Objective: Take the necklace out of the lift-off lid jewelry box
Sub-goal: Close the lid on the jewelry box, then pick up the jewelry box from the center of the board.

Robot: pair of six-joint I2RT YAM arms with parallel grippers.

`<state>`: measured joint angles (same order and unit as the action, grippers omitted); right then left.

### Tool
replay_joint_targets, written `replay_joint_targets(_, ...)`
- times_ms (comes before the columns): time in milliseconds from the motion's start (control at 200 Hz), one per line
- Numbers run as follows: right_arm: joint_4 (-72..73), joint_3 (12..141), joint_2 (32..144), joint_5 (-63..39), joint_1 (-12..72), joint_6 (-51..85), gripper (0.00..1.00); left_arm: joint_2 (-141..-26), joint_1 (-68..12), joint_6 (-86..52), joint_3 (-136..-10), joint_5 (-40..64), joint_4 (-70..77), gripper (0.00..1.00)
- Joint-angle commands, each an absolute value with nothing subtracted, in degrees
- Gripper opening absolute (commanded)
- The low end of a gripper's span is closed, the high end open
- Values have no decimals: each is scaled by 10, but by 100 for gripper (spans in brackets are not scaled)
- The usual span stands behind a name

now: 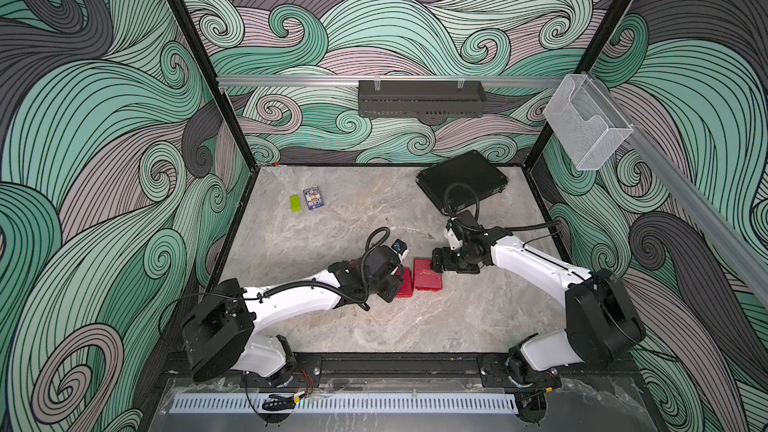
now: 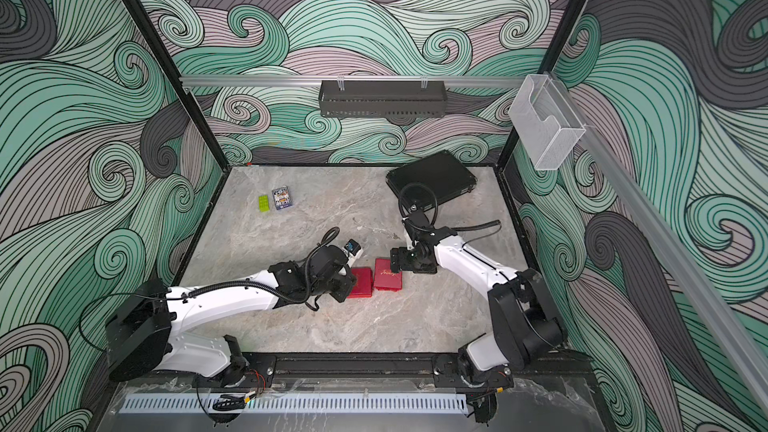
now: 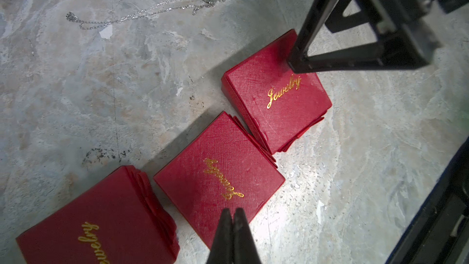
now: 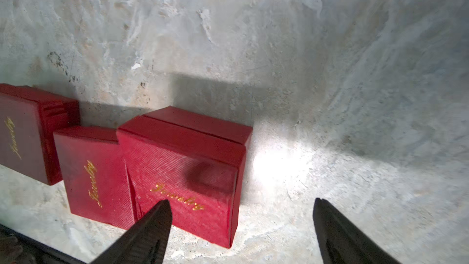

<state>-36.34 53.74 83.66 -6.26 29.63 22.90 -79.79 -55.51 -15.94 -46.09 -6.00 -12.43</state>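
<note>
Red jewelry box (image 4: 182, 173) beneath right arm (image 1: 519, 259), jaws wide; left arm (image 1: 299, 297) low, jaws pressed together.

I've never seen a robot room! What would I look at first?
Three bright red boxes with gold "Jewelry" writing sit in a row on the marble table. A thin silver necklace lies loose beyond them. The right gripper hangs open at the end box, and swirly green waves cover the walls.
</note>
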Motion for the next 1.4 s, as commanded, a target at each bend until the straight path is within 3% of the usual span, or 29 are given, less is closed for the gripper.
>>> replay_joint_targets(0,-411,561,820,17,338,248,92,-803,-550,-164,-489,-76,-135,0)
replay_joint_targets(305,-376,554,850,101,416,356,96,-773,-549,-177,-472,-124,-148,0)
replay_joint_targets(655,-325,552,897,113,452,376,99,-717,-504,-217,-423,-141,-145,0)
replay_joint_targets(956,-301,543,930,162,479,404,99,-669,-461,-226,-388,-131,-136,24)
replay_joint_targets(1391,-311,551,954,216,497,421,92,-658,-449,-225,-371,-120,-131,27)
